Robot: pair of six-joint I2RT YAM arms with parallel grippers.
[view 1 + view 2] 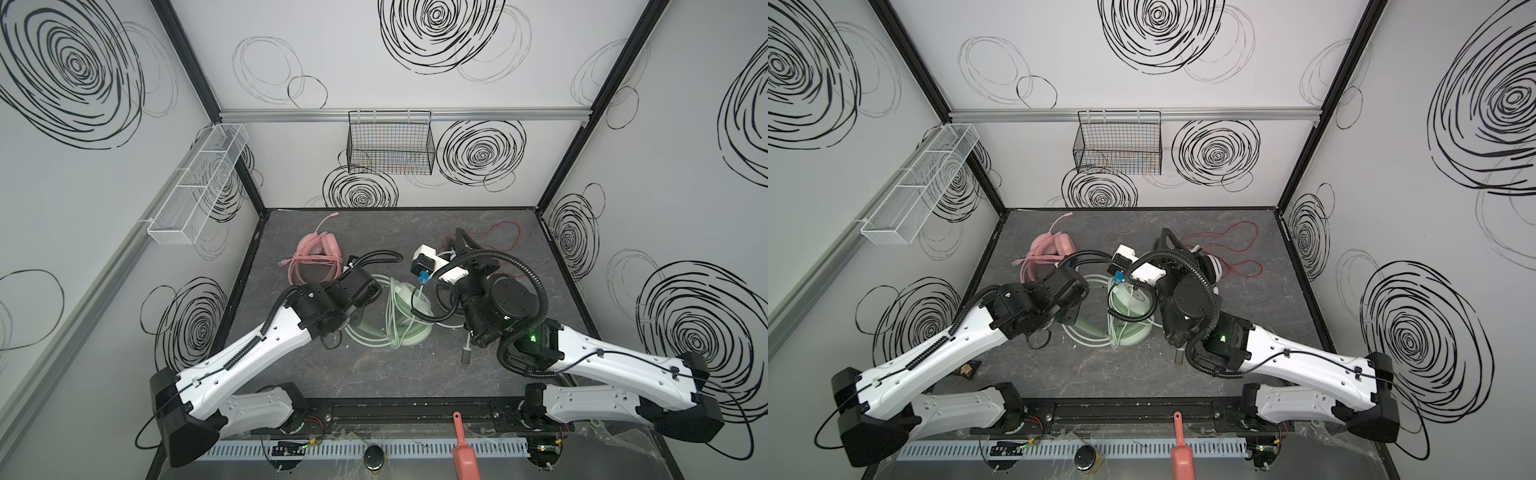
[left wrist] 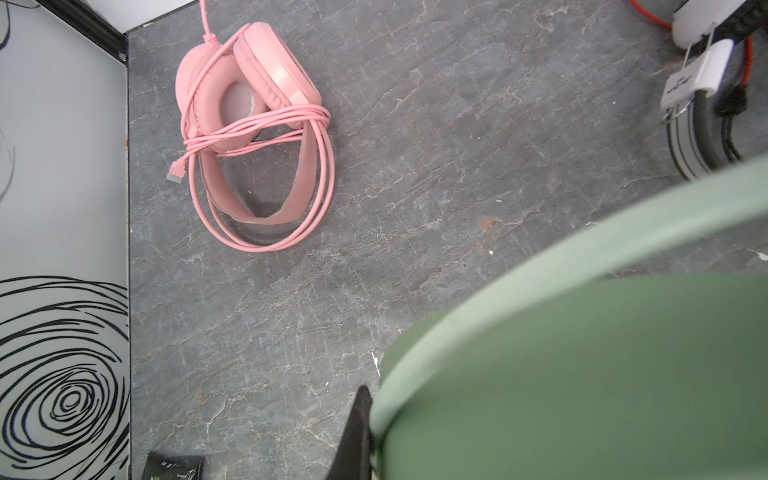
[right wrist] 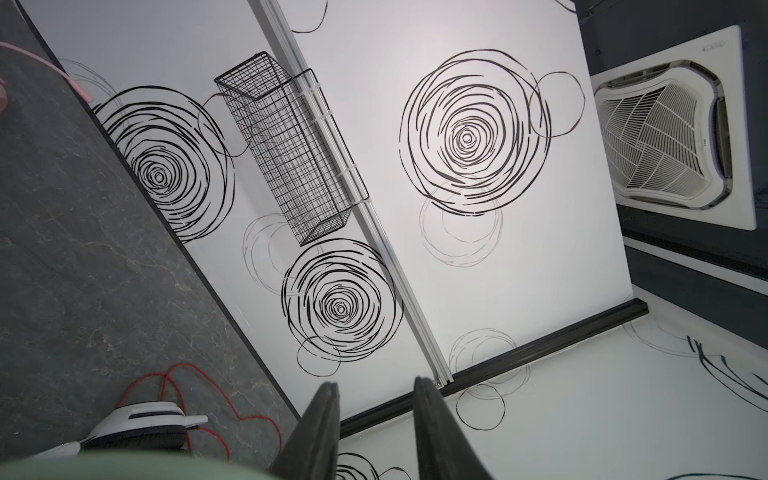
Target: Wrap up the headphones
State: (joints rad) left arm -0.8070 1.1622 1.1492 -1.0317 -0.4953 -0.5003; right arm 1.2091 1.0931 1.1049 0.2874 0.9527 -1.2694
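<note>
Left gripper clamped on headband of mint-green headset, centre of table; right gripper parted, empty, beside white-and-black headset, far right; pink headset far left, pink cable wound round it.

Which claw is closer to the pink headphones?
Left. The left claw grips the green headphones, right beside the pink headphones. The right claw stands open farther off, by the white headphones on the other side.
</note>
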